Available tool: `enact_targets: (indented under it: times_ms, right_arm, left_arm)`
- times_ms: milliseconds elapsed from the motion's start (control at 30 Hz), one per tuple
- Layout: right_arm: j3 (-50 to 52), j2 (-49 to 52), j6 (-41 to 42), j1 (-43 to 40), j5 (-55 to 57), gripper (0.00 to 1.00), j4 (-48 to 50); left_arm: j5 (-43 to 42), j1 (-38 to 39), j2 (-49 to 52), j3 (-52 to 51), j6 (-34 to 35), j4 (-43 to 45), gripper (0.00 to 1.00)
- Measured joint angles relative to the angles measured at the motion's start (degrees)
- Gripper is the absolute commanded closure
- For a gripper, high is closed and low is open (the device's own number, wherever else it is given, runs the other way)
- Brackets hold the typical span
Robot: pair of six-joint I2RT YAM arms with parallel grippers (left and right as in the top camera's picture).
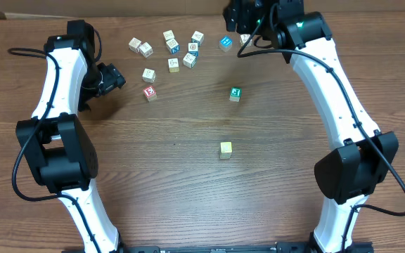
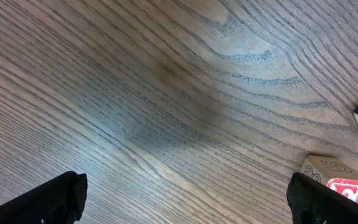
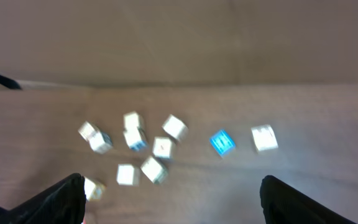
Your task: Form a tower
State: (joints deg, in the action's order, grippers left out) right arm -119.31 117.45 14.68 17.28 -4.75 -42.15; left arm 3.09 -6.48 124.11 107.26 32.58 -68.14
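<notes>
Cubes unstacked on table (image 1: 188, 176): yellow cube (image 1: 226, 148) mid-table, green cube (image 1: 235, 93) beyond, seen overhead only, well apart from right tool (image 1: 236, 20), far, open, empty; left tool (image 1: 114, 76) wide open, empty.

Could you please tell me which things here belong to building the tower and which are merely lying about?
Likely for the job (nothing is stacked yet):
- yellow cube
- green-faced cube
- blue-faced cube, near the right gripper, whose jaws are open and empty

Lying about:
- red-faced cube
- cluster of pale cubes
</notes>
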Motion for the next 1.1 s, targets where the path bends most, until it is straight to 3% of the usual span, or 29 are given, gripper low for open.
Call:
enact_targets:
  times_ms: [200,333,467,700,1100]
  right_arm:
    - [0.0,2.0,-0.6,2.4,-1.0,0.13,8.8]
    - [-0.1,6.7,-1.0,4.8,-0.1,0.25,13.2]
    - [-0.1,12.9,-1.2,7.0,1.2,0.29,17.0]
    - [0.0,22.5,-1.2,10.0,2.4,0.29,24.2]
    - [0.0,26.1,-1.2,10.8,5.2,0.29,29.0]
  left_arm:
    - [0.0,0.0,0.0,0.0,0.0,0.0,0.0]
    - [0.0,0.0,0.0,0.0,0.0,0.0,0.0]
    - [0.0,0.0,0.0,0.0,0.0,0.0,0.01]
    - [0.0,0.0,0.0,0.0,0.0,0.0,0.0]
    - [0.0,0.0,0.0,0.0,0.0,0.0,0.01]
